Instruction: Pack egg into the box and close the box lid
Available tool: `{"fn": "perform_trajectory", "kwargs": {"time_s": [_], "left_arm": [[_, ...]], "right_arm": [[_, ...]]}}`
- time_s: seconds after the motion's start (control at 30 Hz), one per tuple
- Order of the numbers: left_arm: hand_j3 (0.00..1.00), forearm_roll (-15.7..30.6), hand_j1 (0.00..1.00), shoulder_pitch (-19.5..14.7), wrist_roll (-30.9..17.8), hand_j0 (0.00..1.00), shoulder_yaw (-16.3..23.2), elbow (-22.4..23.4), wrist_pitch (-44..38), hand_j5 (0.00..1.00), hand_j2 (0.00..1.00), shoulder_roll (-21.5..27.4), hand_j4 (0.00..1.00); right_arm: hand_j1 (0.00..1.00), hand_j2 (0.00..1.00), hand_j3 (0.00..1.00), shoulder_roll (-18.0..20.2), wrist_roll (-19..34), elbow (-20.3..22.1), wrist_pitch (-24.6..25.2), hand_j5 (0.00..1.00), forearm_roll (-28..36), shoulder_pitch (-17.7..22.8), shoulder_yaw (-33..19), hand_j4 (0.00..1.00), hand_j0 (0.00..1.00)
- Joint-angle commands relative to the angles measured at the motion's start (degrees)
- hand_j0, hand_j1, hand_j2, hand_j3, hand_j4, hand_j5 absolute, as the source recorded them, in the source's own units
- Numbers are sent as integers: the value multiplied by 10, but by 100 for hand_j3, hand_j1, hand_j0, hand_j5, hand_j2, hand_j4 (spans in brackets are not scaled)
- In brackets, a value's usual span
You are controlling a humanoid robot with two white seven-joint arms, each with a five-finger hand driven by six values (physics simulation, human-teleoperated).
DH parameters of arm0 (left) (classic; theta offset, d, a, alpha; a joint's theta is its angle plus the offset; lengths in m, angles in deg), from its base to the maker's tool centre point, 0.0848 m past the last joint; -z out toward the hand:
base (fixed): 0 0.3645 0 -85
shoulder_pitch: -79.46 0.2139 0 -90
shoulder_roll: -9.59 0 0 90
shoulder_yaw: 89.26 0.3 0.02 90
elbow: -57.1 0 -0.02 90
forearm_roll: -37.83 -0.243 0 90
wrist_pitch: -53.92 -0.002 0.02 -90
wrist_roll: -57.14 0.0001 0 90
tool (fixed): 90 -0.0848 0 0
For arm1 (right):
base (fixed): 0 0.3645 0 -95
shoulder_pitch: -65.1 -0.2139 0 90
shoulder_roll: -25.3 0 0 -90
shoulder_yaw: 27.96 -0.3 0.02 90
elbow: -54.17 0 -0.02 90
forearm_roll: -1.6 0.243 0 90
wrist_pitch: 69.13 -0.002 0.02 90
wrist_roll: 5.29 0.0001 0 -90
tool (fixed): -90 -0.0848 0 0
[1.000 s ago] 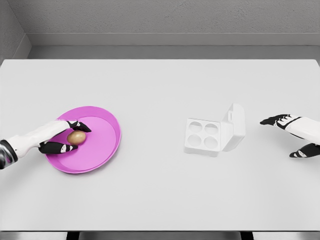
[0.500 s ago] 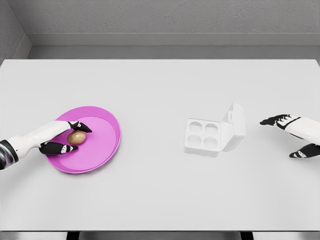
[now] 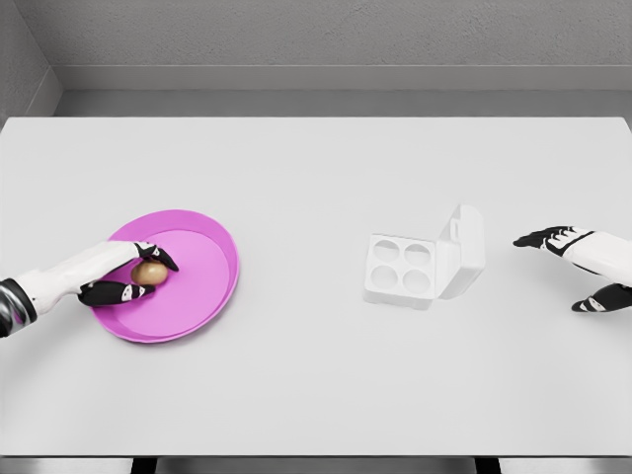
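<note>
My left hand point(image 3: 117, 275) reaches in from the lower left, over the left part of the pink plate point(image 3: 202, 286). Fingers are curled round the brown egg point(image 3: 150, 272): black-tipped digits point(image 3: 158, 255) arch over its top & right side, thumb lies just below it toward the front rim. Egg is pinched between them, approx. at the plate's left-centre. Can't tell whether the egg sits on the plate floor or is just off it.

Plate lies flat on the white table point(image 3: 316, 178), left half, about midway between front and back.

The box point(image 3: 425, 265) is a small white carton, well apart from the plate, right of the table's middle. Lid is open, standing tilted up along the right side of the tray, hinge on that side. Tray shows four round cups, 2 x 2, all w/o eggs.

My right hand point(image 3: 578, 267) comes in at the right edge, near the box but not touching it, lid side. Fingers are spread & relaxed: upper digits point left toward the box, thumb sits lower & apart from them. It grips nothing. Its shadow falls on the table below it.

Grey wall runs behind the table's far edge.
</note>
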Motion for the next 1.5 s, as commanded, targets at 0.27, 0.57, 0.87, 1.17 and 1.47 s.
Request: {"fn": "perform_trajectory", "kwargs": {"time_s": [0.27,0.57,0.87,1.17,1.47], "left_arm": [[43,1,43,0,-2,43,-8,-14,4,43,43,1,43],[41,1,41,-1,-2,41,-8,-26,3,41,41,1,41],[41,4,41,-6,-2,41,-8,-26,2,41,41,1,41],[40,4,40,-11,-1,40,-8,-30,2,40,40,-11,40],[40,8,40,-11,-1,40,-10,-36,1,40,40,-26,40]], "right_arm": [[100,100,100,1,0,2,1,100,5,2,1,100,100],[100,100,100,1,0,1,1,100,5,0,0,100,100],[100,100,100,1,0,-8,1,100,5,-4,0,100,100],[100,100,100,0,1,-17,1,100,5,-1,-1,100,100],[100,100,100,0,1,-17,1,100,4,-4,-1,100,100]]}}
